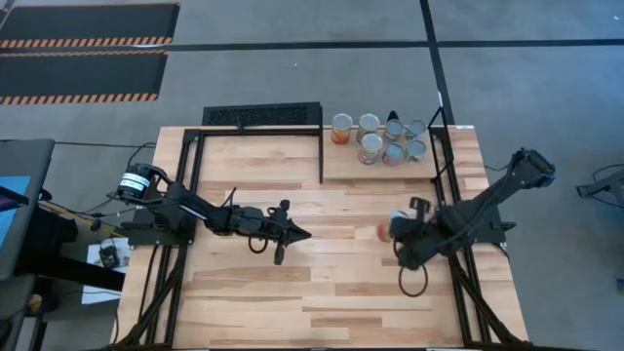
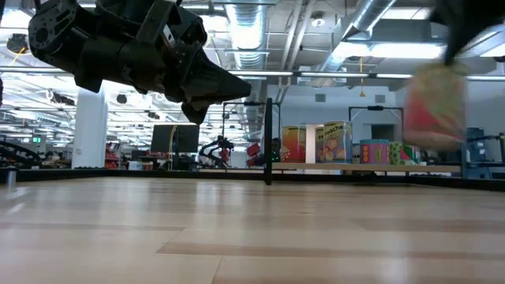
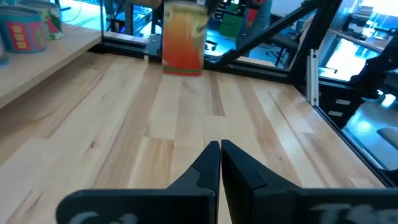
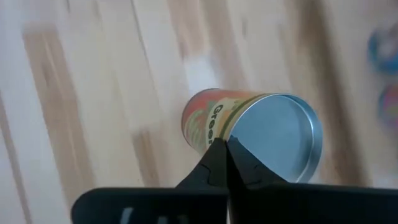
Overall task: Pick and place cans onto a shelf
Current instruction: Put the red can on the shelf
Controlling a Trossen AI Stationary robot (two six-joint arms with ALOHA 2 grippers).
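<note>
Tin can (image 4: 249, 140) with orange label: rigid, light, slick-walled, so grip mid-body across the diameter. High view puts it right of centre, at the right gripper (image 1: 402, 232); whether those jaws hold it, can't tell. Seven cans sit on the shelf (image 1: 336, 161), upper middle. Left gripper (image 3: 220, 163) pinched closed, empty, mid-table.

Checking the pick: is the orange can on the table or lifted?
Lifted, at the right gripper: the low view shows the orange can hanging clear above the table.
</note>
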